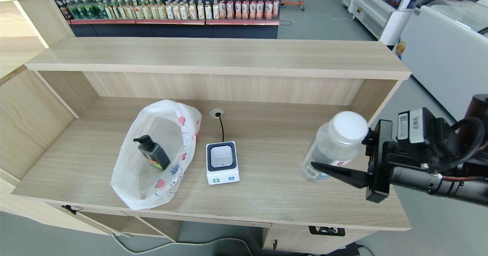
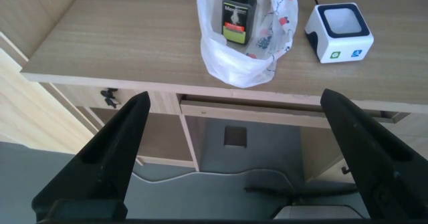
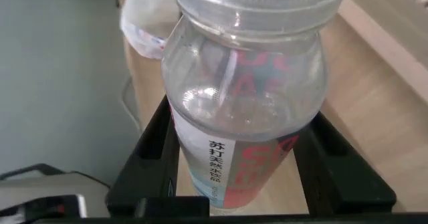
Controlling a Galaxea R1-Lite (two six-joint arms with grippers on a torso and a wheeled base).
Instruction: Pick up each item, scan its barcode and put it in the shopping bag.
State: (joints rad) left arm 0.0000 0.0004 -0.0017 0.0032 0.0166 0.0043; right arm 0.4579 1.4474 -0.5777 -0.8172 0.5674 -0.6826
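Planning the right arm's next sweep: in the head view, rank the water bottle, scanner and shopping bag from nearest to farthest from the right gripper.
1. water bottle, held in the right gripper, at the counter's right end.
2. scanner, mid-counter.
3. shopping bag, left of the scanner.

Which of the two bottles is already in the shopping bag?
The dark pump bottle, inside the shopping bag; the clear white-capped bottle is held by the right gripper, between its jaws.

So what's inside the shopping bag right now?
One dark pump bottle lies in the shopping bag. Crumpled plastic at the near end hides the bag's floor there. The clear bottle is outside it, held in the right gripper.
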